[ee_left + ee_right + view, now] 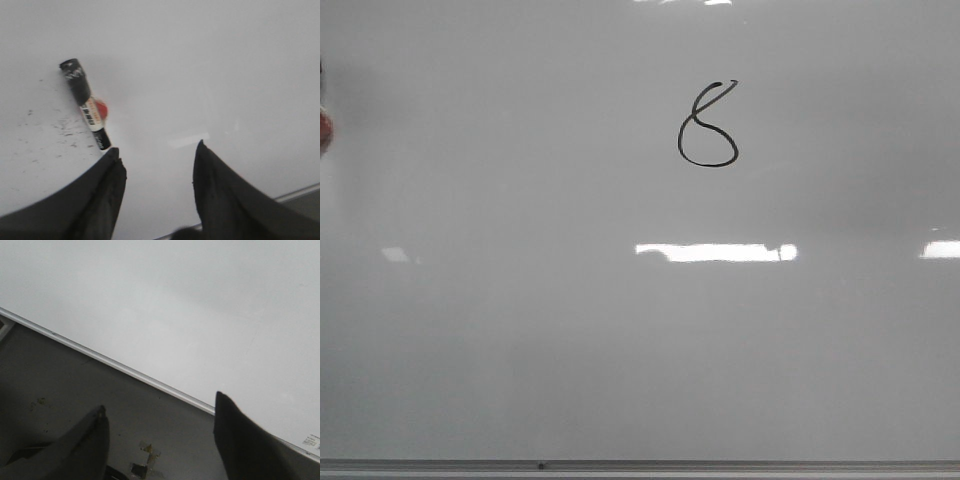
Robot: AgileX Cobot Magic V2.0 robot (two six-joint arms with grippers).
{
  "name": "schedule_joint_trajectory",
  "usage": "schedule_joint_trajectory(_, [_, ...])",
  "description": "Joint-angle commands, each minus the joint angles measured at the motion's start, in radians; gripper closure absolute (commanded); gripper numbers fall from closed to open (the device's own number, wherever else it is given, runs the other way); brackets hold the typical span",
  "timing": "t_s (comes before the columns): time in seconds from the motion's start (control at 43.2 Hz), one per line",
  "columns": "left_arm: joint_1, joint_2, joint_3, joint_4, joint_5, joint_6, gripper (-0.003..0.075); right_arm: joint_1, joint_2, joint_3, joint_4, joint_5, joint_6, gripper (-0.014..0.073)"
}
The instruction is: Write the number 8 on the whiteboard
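Left gripper (157,152): jaws parted, nothing between them; both black fingers (100,200) are cut off by the frame edge and slightly blurred. Just beyond one fingertip a marker (86,104) lies flat on the whiteboard (225,65), released. It has a black cap, a pale label band with print too blurred to read, and a black end. A small red object (101,107) sits against the marker, partly hidden behind it; I cannot tell what it is. Faint dark specks mark the board surface near the marker.

Right gripper (160,412): jaws likewise apart and empty, over the board's thin metal frame edge (125,369) and a dark grey scuffed surface (60,380) beside it.

In the front view neither gripper shows. The number 8 (707,127) stands in black ink on the upper middle of the glossy pale board, slightly right of centre: round closed lower loop, narrow upper loop left open with a flick. Bright rectangular reflections (716,252) lie below it.
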Motion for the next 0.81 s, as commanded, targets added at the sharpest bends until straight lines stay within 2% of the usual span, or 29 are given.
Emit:
schedule_joint_trajectory(0.0, [-0.066,-0.09,0.011,-0.032,-0.023,0.002,0.0409,-0.005,-0.045,-0.023,-0.024,-0.059,0.003,0.0114])
schedule_joint_trajectory(0.231, [-0.157,-0.213,0.083,-0.044,-0.021,0.002,0.0409,-0.005,-0.083,-0.022,-0.024,-0.058,0.002,0.0114])
schedule_joint_trajectory(0.787, [-0.16,-0.21,0.088,-0.04,-0.021,0.002,0.0409,-0.005,-0.083,-0.022,-0.024,-0.05,-0.065,0.0116])
